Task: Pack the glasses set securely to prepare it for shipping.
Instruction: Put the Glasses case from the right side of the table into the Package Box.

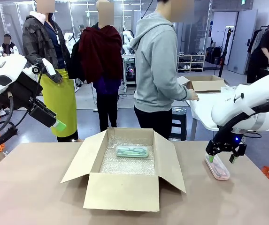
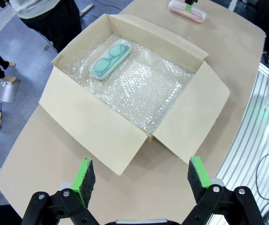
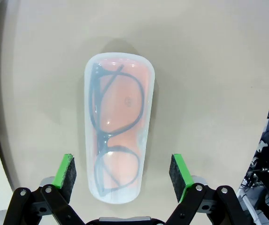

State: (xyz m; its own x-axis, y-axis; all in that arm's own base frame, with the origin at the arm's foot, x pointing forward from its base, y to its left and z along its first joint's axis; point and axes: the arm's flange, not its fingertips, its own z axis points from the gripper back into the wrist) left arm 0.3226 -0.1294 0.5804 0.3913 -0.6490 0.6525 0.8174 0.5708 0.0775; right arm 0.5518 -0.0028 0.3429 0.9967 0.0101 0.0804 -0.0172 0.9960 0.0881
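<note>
A mint green glasses case (image 1: 132, 151) (image 2: 110, 58) lies on bubble wrap inside the open cardboard box (image 1: 125, 190) (image 2: 101, 136). A pale pink glasses case (image 1: 217, 167) (image 3: 118, 126) (image 2: 187, 11) lies flat on the table at the right. My right gripper (image 1: 220, 158) (image 3: 123, 171) hangs open straight above the pink case, its green pads on either side of the case's near end, not touching it. My left gripper (image 1: 54, 123) (image 2: 142, 177) is open and empty, raised high at the left, looking down at the box.
The box's flaps are spread outward on the brown table (image 1: 31, 187). A person in a grey hoodie (image 1: 160, 70) stands beyond the far edge, turned toward another table with a small box (image 1: 207, 84). Other people stand behind.
</note>
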